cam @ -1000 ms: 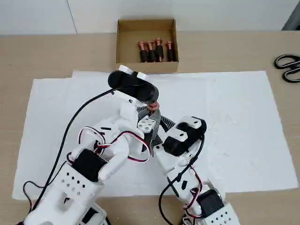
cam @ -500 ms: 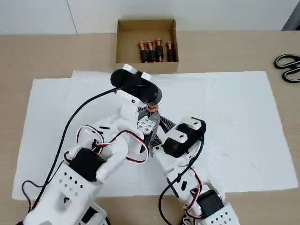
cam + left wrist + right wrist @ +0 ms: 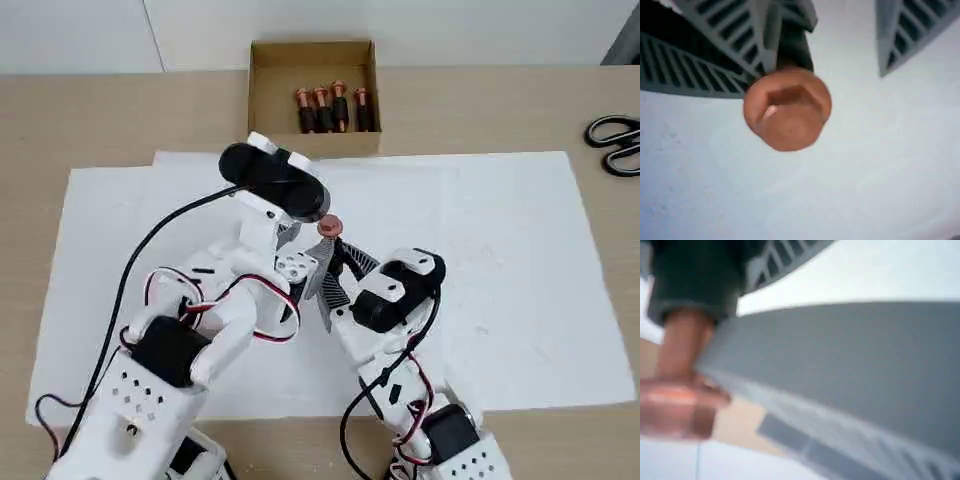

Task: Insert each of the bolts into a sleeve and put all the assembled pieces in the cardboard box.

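A copper bolt point(image 3: 330, 227) stands in a dark sleeve above the middle of the white sheet, head up. My right gripper point(image 3: 338, 256) is shut on the sleeve; in the right wrist view the sleeve point(image 3: 695, 275) has the bolt's shank and head point(image 3: 675, 405) sticking out beside a grey finger point(image 3: 850, 365). My left gripper point(image 3: 306, 262) hangs open just left of the bolt, not holding it. In the left wrist view the bolt head point(image 3: 787, 115) faces the camera, with grey fingers point(image 3: 910, 30) spread to either side. The cardboard box point(image 3: 262, 90) at the back holds several assembled pieces point(image 3: 335, 108).
A white sheet point(image 3: 500, 250) covers the middle of the wooden table. Black-handled scissors point(image 3: 615, 143) lie at the far right edge. Both arms crowd the sheet's centre; black and red cables trail from them toward the front.
My left arm has drawn back to the left and come off the bolt, leaving its head uncovered. The right gripper has kept its hold and shifted slightly toward the back.
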### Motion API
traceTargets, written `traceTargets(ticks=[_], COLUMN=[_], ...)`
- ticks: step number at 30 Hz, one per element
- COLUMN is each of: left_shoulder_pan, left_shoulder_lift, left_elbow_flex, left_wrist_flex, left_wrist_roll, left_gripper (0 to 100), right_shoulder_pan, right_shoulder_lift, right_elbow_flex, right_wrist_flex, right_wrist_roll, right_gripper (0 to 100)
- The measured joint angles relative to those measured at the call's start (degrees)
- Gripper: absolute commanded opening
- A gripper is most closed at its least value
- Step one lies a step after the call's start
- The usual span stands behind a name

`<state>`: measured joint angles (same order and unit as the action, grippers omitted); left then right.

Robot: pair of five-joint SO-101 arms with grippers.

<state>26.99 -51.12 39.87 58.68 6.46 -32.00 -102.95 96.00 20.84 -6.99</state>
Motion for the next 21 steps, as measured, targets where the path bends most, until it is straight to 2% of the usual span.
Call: traceTargets(ticks=[7, 14, 21], left_shoulder_pan=[-3.78, -6.51, -19.52], left_shoulder_lift=[-2.55, -2.9, -2.9], left_elbow_flex=[-5.36, -6.77, -6.68], left_wrist_flex=[4.22, 4.48, 5.89], left_wrist_roll=[0.18, 0.0, 0.18], left_gripper=[13, 13, 13], right_shoulder_pan=[-0.09, -0.09, 2.02], right_shoulder_lift=[0.0, -0.09, -0.09], right_elbow_flex=[0.0, 0.0, 0.0], right_wrist_flex=[0.0, -0.09, 0.97], right_wrist_roll=[0.0, 0.0, 0.0], right_gripper=[0.4, 0.4, 0.4])
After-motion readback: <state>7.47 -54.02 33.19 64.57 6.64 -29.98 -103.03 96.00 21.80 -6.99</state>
